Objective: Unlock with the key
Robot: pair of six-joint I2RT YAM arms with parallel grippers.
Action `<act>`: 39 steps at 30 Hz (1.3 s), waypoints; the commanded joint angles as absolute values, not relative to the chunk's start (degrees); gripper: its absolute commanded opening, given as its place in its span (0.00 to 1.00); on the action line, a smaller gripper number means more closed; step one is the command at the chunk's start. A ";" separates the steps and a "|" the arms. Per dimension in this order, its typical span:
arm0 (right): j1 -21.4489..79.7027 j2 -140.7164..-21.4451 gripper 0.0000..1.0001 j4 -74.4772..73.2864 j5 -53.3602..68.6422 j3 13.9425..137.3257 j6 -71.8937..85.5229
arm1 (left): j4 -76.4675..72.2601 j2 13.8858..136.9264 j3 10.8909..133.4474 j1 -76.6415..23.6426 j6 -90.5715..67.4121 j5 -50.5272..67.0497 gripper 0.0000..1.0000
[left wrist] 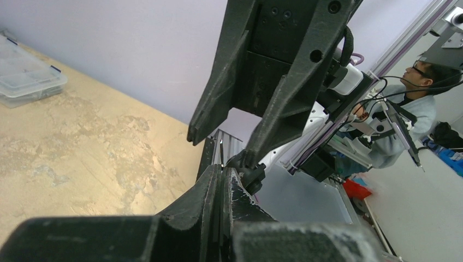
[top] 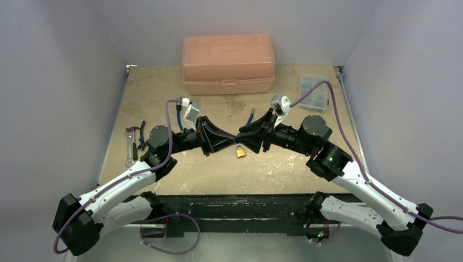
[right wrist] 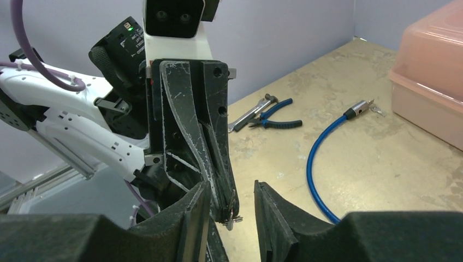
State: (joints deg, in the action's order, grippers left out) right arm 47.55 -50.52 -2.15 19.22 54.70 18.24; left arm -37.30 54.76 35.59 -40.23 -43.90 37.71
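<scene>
My two grippers meet tip to tip over the middle of the table. The left gripper (top: 235,141) (left wrist: 226,170) is shut, and the right wrist view shows the tiny silver key (right wrist: 232,217) pinched at the very end of its fingers, poking out below them. From the left wrist view the key is a thin sliver sticking out past the closed jaws. The right gripper (top: 241,138) (right wrist: 230,188) is open, its jaws standing either side of the left gripper's tips and the key without gripping them. The small brass padlock (top: 241,152) lies on the table just in front of the meeting tips.
A pink plastic box (top: 228,64) stands at the back centre and a clear organizer (top: 314,90) at the back right. A blue cable (top: 249,117) (right wrist: 322,158) lies behind the grippers. A wrench (top: 130,146) and blue-handled pliers (top: 142,134) (right wrist: 275,117) lie on the left.
</scene>
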 commanded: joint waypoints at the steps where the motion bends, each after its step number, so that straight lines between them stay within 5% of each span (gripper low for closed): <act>1: 47.50 -50.51 0.38 -0.76 20.83 56.74 16.87 | -37.52 53.79 37.94 -40.50 -42.77 38.67 0.00; 12: 47.46 -51.62 0.16 -0.88 21.86 56.50 16.57 | -37.78 54.05 37.88 -40.44 -42.45 38.74 0.00; 15: 47.47 -51.96 0.02 -1.00 21.87 56.51 16.44 | -37.77 53.98 38.01 -40.39 -42.38 38.72 0.00; 20: 47.46 -51.06 0.00 -0.32 21.07 55.41 16.84 | -37.07 53.63 38.12 -40.45 -42.07 37.71 0.00; 21: 47.50 -50.73 0.00 -0.28 20.39 55.11 17.20 | -36.65 53.49 38.14 -40.43 -41.91 37.32 0.04; 24: 47.46 -48.75 0.00 3.42 17.76 53.17 20.19 | -35.13 52.22 37.79 -40.44 -40.63 34.92 0.38; 28: 47.47 -46.68 0.00 6.98 13.38 50.17 25.34 | -36.06 50.59 36.33 -40.43 -39.83 33.03 0.59; 39: 47.48 -46.66 0.00 12.65 8.19 46.78 35.15 | -46.90 52.91 32.92 -40.51 -43.84 32.19 0.54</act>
State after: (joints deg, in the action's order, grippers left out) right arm 47.55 -46.78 7.88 11.42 47.07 31.07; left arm -39.81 51.86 33.63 -40.23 -41.95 33.01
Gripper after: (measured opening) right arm 0.020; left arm 0.563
